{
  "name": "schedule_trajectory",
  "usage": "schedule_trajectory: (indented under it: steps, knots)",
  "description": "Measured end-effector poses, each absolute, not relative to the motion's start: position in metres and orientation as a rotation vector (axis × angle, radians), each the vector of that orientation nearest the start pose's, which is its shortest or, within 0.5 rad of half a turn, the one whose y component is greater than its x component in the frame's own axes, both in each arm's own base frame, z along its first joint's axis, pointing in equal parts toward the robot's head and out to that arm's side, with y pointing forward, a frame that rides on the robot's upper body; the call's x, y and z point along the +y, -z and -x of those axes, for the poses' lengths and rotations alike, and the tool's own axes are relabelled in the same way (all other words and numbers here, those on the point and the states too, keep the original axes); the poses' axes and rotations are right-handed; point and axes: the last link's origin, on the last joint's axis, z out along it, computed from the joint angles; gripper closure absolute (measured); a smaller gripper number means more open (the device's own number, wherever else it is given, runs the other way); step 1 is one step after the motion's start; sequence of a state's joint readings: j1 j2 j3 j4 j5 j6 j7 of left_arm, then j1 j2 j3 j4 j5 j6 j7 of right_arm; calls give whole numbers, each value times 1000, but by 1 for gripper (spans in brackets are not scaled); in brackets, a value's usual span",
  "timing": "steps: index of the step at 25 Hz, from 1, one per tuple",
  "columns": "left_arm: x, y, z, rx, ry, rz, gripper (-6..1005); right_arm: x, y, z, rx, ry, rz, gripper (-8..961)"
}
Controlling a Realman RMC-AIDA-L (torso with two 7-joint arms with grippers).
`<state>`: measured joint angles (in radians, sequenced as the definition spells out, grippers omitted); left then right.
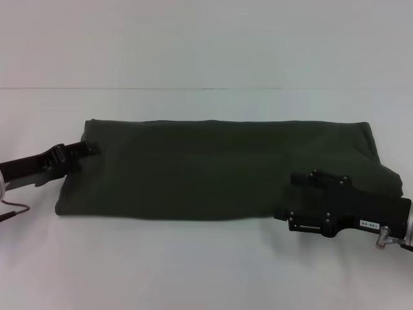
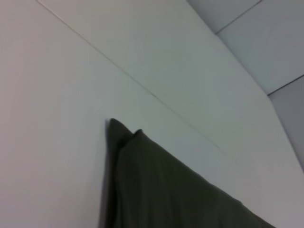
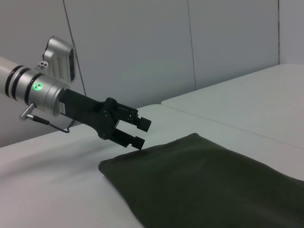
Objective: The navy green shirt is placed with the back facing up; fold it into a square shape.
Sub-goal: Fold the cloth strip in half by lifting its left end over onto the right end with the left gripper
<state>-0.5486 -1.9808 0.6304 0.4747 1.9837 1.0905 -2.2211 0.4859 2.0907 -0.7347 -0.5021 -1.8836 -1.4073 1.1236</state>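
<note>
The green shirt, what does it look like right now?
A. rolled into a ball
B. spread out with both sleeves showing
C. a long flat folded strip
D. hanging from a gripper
C: the navy green shirt lies flat on the white table as a long band, no sleeves out.

The head view looked forward and down on the whole shirt (image 1: 226, 168) from some way off. The left wrist view sat close and low, facing along the table (image 2: 47, 118) across one shirt corner. The right wrist view looked low across the shirt toward the left gripper (image 3: 140, 132); all three shared the shirt's left end.
</note>
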Motion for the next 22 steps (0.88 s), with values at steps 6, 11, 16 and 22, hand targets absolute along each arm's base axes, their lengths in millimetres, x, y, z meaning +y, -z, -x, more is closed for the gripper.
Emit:
schedule_trajectory:
  steps: [6,11,16,22]
  knots:
    - [374,-23,342,-1787,691,1792,258,321,30,-285,536,-673,2615,53]
    - [377,-23,345,-1771,669,1758,258,321,30,-285,538,-673,2615,53]
    - [379,-24,349,-1760,657,1731,258,322,30,-284,540,-675,2615,54]
    - [377,-27,354,-1754,647,1716,258,323,30,-283,542,-680,2610,54]
